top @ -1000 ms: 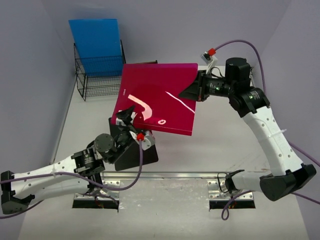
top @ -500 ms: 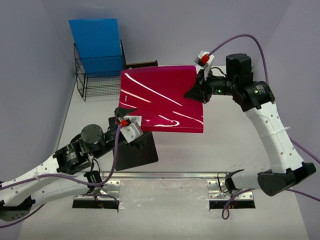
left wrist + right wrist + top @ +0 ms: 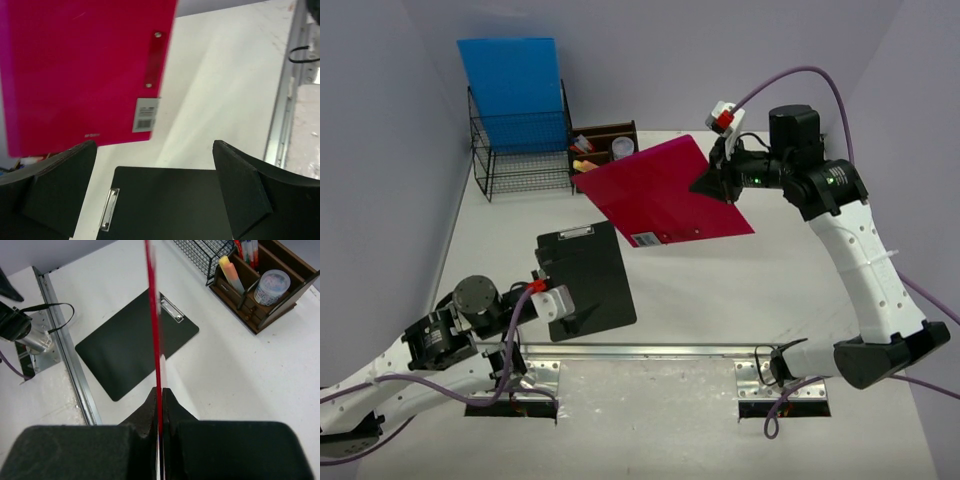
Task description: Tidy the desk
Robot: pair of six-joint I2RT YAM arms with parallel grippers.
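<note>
Top external view: the right gripper (image 3: 712, 182) is clamped on one edge of a red folder (image 3: 665, 195), which spreads away from its fingers, tilted and raised over the desk (image 3: 770, 290). Beyond the folder's far corner stand a wooden organizer (image 3: 605, 140) and a wire rack (image 3: 520, 150) holding a blue folder (image 3: 510, 80). The left gripper (image 3: 575, 318) hangs high, with the near edge of a black clipboard (image 3: 590, 270) under its fingers. The white desk carries everything, and its silver rail (image 3: 670, 350) runs just behind the left fingers.

Left wrist view: the left gripper (image 3: 155, 200) is spread wide with nothing clasped. Between and below its fingers lies the clipboard (image 3: 165, 205), its metal clip (image 3: 109, 207) nearer the left finger. Ahead of the fingertips is the red folder (image 3: 85, 70), with a barcode label (image 3: 146, 114) at its near corner. Bare desk (image 3: 225, 85) stretches ahead of the right finger, with the rail (image 3: 287, 100) further out on that side.

Right wrist view: the right gripper (image 3: 160, 400) pinches the folder (image 3: 154, 315), seen edge-on as a thin red line running straight out from the fingertips. Beneath it lies the clipboard (image 3: 125, 350) on the desk (image 3: 240, 370). The organizer (image 3: 265, 285) and the rack (image 3: 205, 252) sit off to one side of the fingers, the rail (image 3: 65, 350) off to the other.
</note>
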